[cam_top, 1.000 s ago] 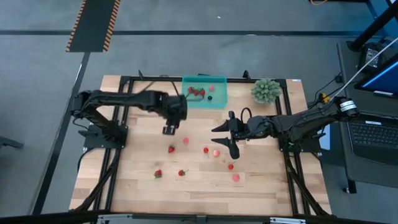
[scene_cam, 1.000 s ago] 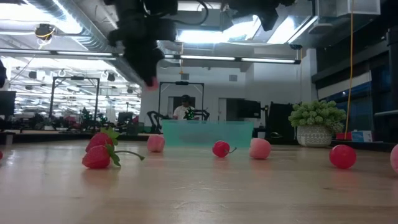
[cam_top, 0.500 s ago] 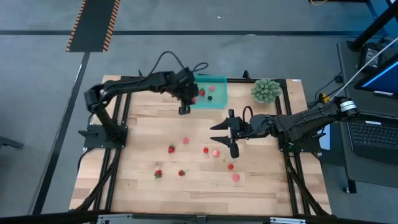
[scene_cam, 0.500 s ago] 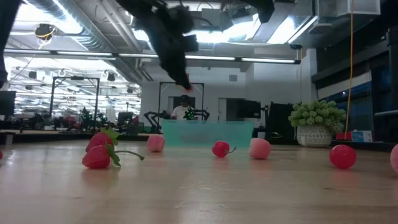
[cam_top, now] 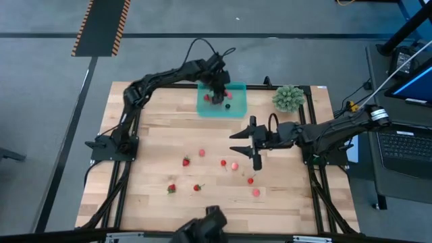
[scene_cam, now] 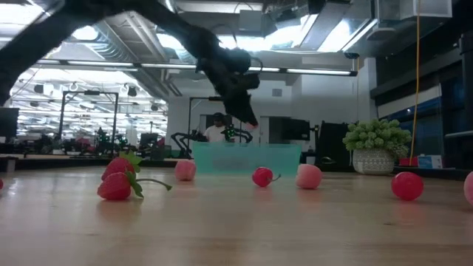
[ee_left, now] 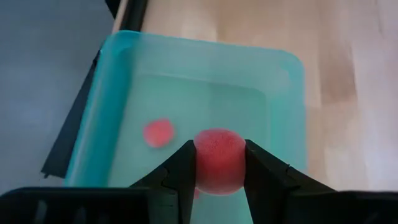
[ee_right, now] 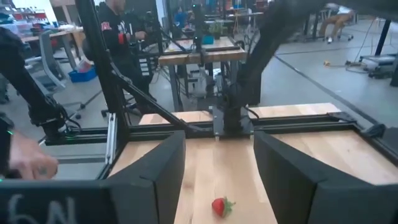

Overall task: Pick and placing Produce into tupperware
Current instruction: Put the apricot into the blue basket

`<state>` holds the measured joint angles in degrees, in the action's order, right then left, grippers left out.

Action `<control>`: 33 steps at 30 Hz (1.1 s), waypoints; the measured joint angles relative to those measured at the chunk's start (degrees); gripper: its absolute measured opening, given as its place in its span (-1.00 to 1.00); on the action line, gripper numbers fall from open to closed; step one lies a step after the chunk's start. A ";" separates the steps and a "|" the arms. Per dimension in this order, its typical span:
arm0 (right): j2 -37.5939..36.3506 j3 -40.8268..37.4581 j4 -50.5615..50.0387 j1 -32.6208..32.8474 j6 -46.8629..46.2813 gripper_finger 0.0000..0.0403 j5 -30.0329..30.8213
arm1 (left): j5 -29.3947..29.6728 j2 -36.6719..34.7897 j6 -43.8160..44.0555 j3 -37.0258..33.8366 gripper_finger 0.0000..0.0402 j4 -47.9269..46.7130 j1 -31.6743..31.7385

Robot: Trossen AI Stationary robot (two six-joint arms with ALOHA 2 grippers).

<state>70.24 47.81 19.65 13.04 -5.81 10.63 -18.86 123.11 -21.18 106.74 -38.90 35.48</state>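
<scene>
left hand [cam_top: 217, 98] is clamped on a pink berry [ee_left: 218, 161], held over the tupperware [cam_top: 236, 110] at the desk's [cam_top: 148, 196] 12 o'clock so it drops inside. right hand [cam_top: 247, 143] waits part open near centre, above loose berries [cam_top: 234, 165], holding nothing.

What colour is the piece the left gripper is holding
Pinkish red; the berry shows best in the left wrist view, above the tupperware.
</scene>
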 joint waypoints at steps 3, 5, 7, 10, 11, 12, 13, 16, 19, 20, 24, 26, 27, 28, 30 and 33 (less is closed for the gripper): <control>-0.97 0.00 0.19 0.00 0.07 -0.04 -0.02 | -1.91 4.36 1.39 4.61 -0.46 -1.04 1.33; -1.82 0.00 0.32 0.00 0.07 -0.04 -0.02 | -1.78 6.70 1.65 6.99 -0.46 -2.47 1.83; -2.16 0.00 0.33 0.00 0.10 -0.04 -0.02 | -1.69 8.48 2.03 8.49 -0.46 -3.43 2.12; -2.54 0.00 -0.43 0.00 0.19 -0.04 -0.02 | -1.69 10.17 1.97 9.34 -0.46 -4.83 2.32; -2.58 0.00 -0.64 0.00 0.21 -0.04 -0.02 | -1.68 10.57 1.74 9.36 -0.46 -4.95 2.43; -2.58 0.00 -0.99 0.00 0.23 -0.04 -0.02 | -1.71 10.84 1.51 9.37 -0.46 -4.96 2.48; -2.56 0.00 -1.46 0.00 0.23 -0.04 -0.04 | -1.74 10.96 1.37 9.37 -0.46 -5.27 2.65; -2.56 0.00 -2.70 0.00 0.25 -0.04 -0.04 | -1.67 11.00 1.27 9.39 -0.46 -5.57 3.21; -2.56 0.00 -3.50 0.00 0.30 -0.04 -0.04 | -1.67 11.00 1.26 9.39 -0.46 -5.54 3.77; -2.56 0.00 -3.49 0.00 0.31 -0.04 -0.06 | -1.65 11.00 1.23 9.39 -0.46 -5.54 4.05; -2.54 0.00 -3.98 0.00 0.31 -0.04 -0.06 | -1.94 11.67 0.93 9.45 -0.46 -5.32 4.99; -2.53 0.00 -4.07 0.00 0.31 -0.04 -0.04 | -1.91 11.89 0.93 9.37 -0.46 -5.76 5.35; -2.53 0.00 -4.21 0.00 0.31 -0.04 -0.05 | -1.84 11.98 0.82 9.44 -0.46 -5.41 5.41; -2.53 0.00 -4.37 0.00 0.31 -0.04 -0.05 | -1.78 12.03 0.67 9.44 -0.46 -5.47 5.47; -2.53 0.00 -4.36 0.00 0.38 -0.04 -0.06 | -1.65 12.18 0.56 9.44 -0.46 -5.60 5.71; -2.53 0.00 -4.40 0.00 0.60 -0.04 -0.04 | -1.63 12.68 -0.21 9.43 -0.45 -5.35 5.78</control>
<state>67.70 47.81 15.25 13.04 -5.21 10.59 -20.49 135.78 -21.39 116.17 -44.26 41.26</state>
